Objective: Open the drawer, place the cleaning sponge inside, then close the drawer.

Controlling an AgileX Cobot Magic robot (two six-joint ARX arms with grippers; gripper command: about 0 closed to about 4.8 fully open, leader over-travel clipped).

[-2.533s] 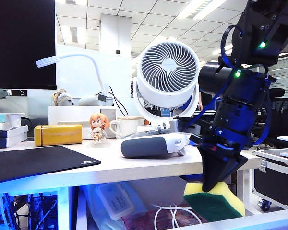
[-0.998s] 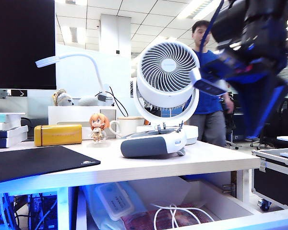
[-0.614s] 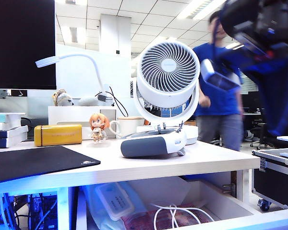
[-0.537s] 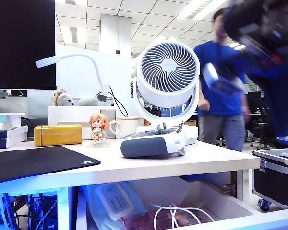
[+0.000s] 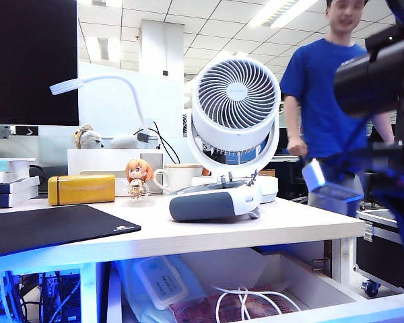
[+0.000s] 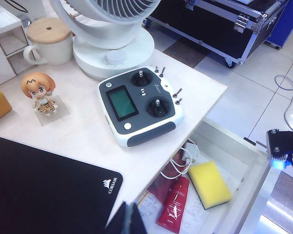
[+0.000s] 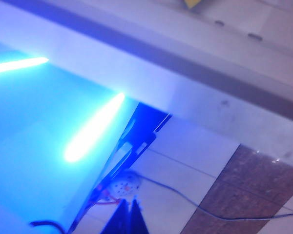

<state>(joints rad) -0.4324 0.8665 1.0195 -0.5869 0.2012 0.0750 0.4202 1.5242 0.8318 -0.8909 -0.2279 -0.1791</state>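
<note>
Both pincers closed, empty: left, right.

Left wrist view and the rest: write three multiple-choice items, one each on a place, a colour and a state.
1. Where does the cleaning sponge lie?
A. on the black mat
B. in the drawer
C. beside the mug

2. What colour is the remote controller's screen?
A. green
B. red
C. white

3. How is the right gripper?
A. shut on the sponge
B. wide open
C. shut, empty

Answers:
1 B, it lies flat beside a red tube in the open drawer.
2 A, the panel is green.
3 C, fingertips meet, nothing between, outside the drawer front.
</note>
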